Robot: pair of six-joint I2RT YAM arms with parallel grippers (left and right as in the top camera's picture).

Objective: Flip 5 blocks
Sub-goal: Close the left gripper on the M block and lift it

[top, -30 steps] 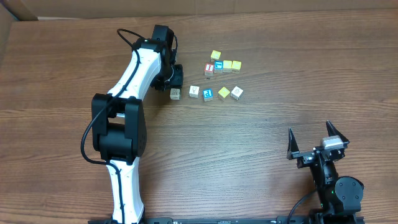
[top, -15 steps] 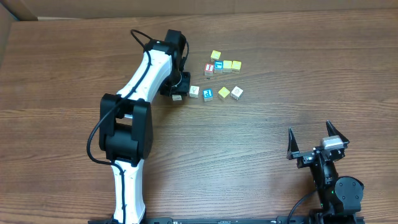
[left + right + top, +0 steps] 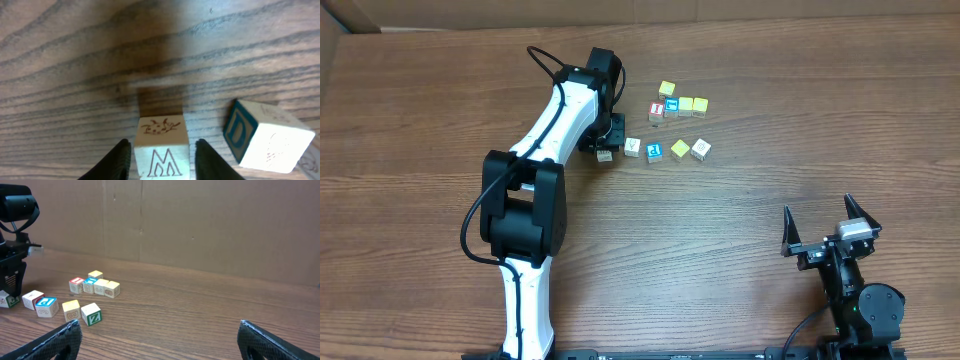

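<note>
Several small wooden blocks lie on the table. A row holds a white block (image 3: 633, 147), a blue-topped block (image 3: 655, 152), a yellow one (image 3: 680, 149) and a white one (image 3: 701, 149). At the row's left end sits the M block (image 3: 161, 150), with a small drawing on its far face. My left gripper (image 3: 607, 150) straddles it, jaws open, with a thin gap on each side. The block stands on the wood. A block with a blue D (image 3: 260, 140) lies to its right. My right gripper (image 3: 830, 235) stands wide open and holds nothing, far from the blocks.
A second cluster sits behind the row: a red-topped cube (image 3: 657, 110), a blue one (image 3: 671, 107), and yellow ones (image 3: 686, 105) (image 3: 666, 89). A cardboard wall (image 3: 200, 225) backs the table. In the right wrist view the blocks (image 3: 90, 286) lie far left.
My left gripper has moved slightly sideways over the M block, and its jaws have narrowed toward the block's sides. The right arm has not moved.
</note>
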